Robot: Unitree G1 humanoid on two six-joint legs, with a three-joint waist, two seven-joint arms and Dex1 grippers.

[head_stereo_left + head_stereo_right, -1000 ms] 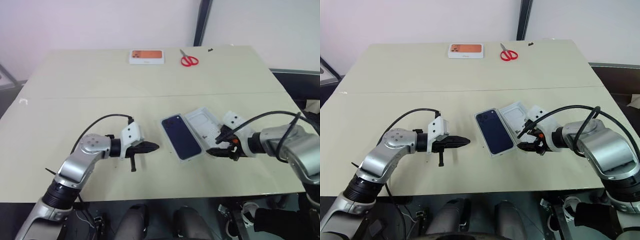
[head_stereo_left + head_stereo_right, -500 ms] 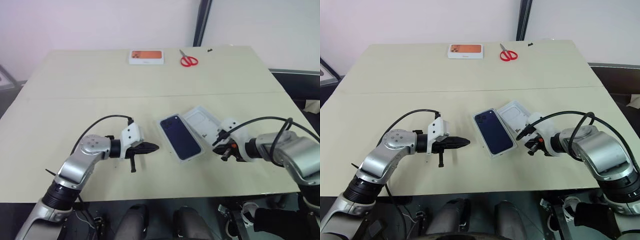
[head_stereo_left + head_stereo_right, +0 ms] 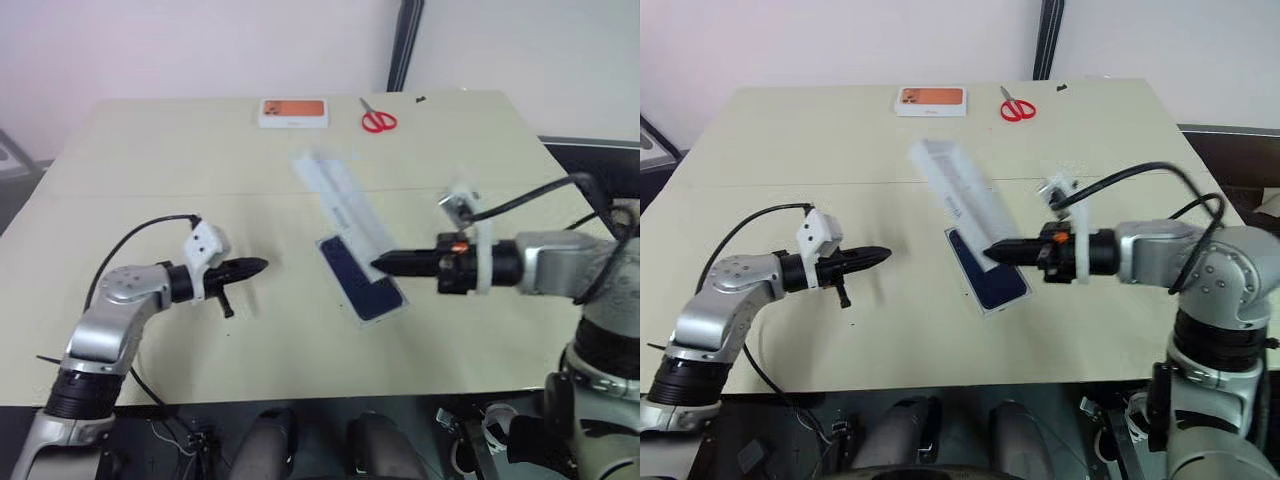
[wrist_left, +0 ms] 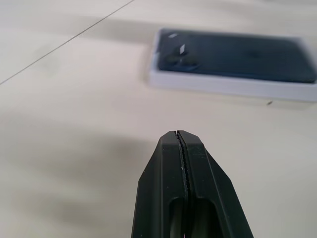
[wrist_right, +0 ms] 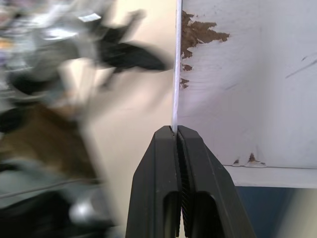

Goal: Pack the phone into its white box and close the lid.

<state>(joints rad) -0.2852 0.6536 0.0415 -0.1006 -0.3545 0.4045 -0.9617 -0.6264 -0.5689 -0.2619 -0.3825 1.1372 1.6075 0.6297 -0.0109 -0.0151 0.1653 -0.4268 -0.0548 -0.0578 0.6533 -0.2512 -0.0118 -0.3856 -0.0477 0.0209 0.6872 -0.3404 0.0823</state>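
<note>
holding the lid [image 3: 955, 190] pinched by its edge in my right hand [image 3: 992, 251], tilted up over the phone [image 3: 990, 277], which lies in the white box [image 3: 400, 303] mid-tabletop [image 3: 790, 130]. left hand [image 3: 883, 253] is clenched, holding nothing. next i must square the lid and lower it evenly.

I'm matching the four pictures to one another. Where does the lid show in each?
Left eye: lid mid-table, lifted aslant over the phone.
Right eye: mid-table, right tool pinching its near end.
Left wrist: not in it.
Right wrist: upper right, edge between the fingers.
Landmark: the phone.
</note>
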